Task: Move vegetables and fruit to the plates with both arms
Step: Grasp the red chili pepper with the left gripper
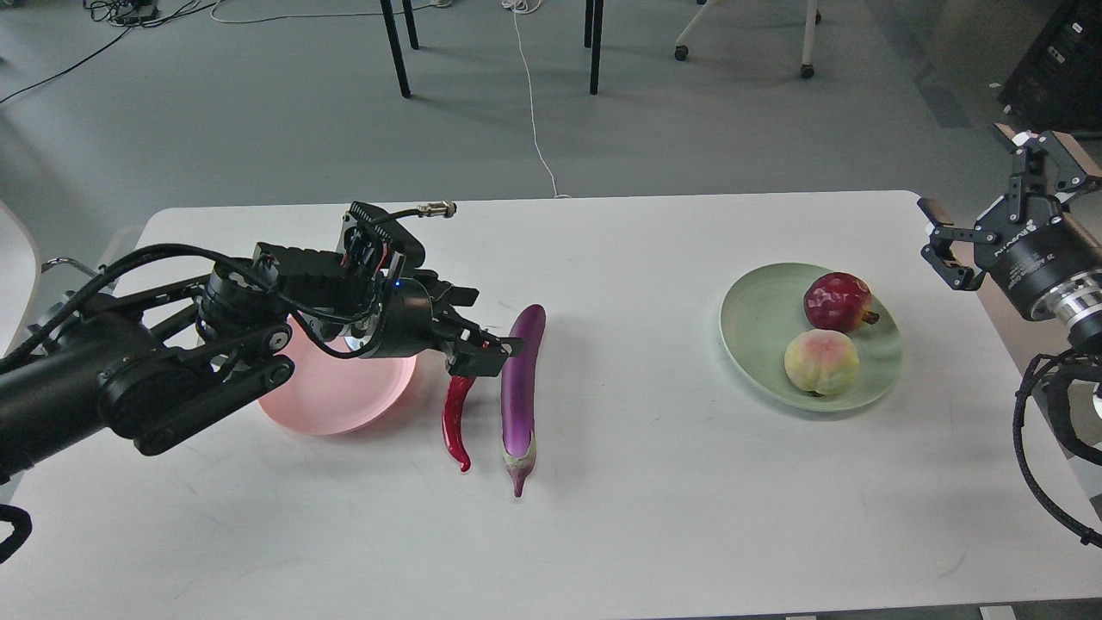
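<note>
The red chili pepper (455, 422) and the purple eggplant (521, 387) lie side by side on the white table at its middle. My left arm reaches across the pink plate (336, 403). Its gripper (484, 334) is open and hangs over the chili's stem end, which it hides, right next to the eggplant's upper part. The pomegranate (837, 301) and the peach (821, 362) sit in the pale green plate (753, 319) at the right. My right gripper (1003, 200) is open and empty, raised off the table's right edge, away from the green plate.
The white table (654, 517) has its far edge just behind the left arm. Chair and table legs (396, 47) and a white cable (534, 103) are on the grey floor beyond. A dark cabinet (1055, 69) stands at the far right.
</note>
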Motion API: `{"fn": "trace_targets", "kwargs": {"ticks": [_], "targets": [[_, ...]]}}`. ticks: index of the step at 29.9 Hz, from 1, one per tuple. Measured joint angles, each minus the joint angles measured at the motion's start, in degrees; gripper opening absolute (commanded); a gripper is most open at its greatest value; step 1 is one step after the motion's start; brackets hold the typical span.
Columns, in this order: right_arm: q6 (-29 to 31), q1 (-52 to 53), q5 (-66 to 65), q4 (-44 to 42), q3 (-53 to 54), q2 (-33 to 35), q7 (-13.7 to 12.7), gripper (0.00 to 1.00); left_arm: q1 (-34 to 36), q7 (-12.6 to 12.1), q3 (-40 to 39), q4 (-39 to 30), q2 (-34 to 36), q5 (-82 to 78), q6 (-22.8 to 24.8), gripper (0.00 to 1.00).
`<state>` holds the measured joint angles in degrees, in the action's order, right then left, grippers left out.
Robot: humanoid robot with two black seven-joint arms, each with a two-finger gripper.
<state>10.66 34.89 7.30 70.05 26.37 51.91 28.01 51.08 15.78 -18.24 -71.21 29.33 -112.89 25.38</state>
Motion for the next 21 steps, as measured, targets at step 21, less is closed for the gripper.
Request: {"fn": "trace_targets", "kwargs": {"ticks": [21], "targets": [[0.1, -0.1, -0.1, -0.1, 0.4, -0.3, 0.0, 0.97, -0.1, -2.0, 5.7, 8.7, -3.6, -0.2, 0.8, 0.86]]}}
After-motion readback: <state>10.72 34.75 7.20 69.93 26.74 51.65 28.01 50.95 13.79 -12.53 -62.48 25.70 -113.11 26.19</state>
